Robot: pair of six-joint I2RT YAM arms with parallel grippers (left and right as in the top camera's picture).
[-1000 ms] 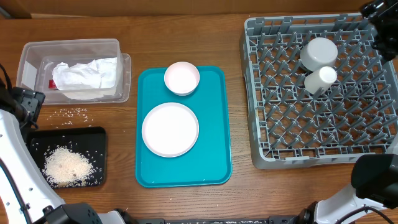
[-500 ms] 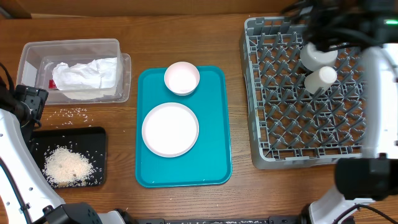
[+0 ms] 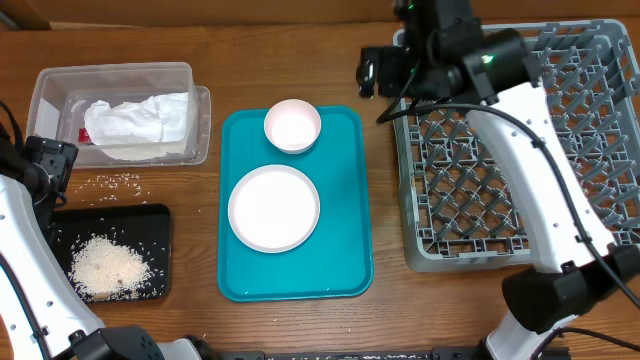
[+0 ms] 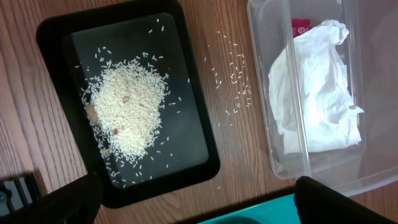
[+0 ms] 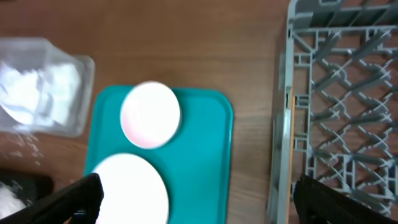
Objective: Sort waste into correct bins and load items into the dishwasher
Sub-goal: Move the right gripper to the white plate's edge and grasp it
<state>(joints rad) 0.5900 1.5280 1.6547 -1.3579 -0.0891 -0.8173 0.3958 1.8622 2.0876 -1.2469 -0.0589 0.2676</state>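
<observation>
At your far left, the left arm (image 3: pixel 20 230) stands over the edge of the table (image 3: pixel 300 50). Its jaws are spread wide with nothing between them, and they hang above the gap between the two bins.

The clear tub (image 3: pixel 45 95) sits toward the back left. You can see the crumpled white napkin (image 3: pixel 135 125) lying inside it, with the red wrapper (image 4: pixel 300 28) tucked at the napkin's edge, also inside the tub. In front of the tub lies the black tray (image 3: pixel 160 215), which holds a heap of rice (image 3: pixel 108 265). A few loose grains (image 3: pixel 120 180) are scattered on the wood between tray and tub.

In the middle you have the teal tray (image 3: pixel 345 200). The small pink bowl (image 3: pixel 292 124) is at its back edge and the large white plate (image 3: pixel 273 207) is near its centre. They lie close together.

Further right, the right arm (image 3: pixel 520 110) reaches across the back left corner of the dish rack (image 3: pixel 480 210). Its jaws stand wide and empty, above the table just beside the rack and near the small bowl. The rack fills the right side of the table, and the arm hides part of it from you.
</observation>
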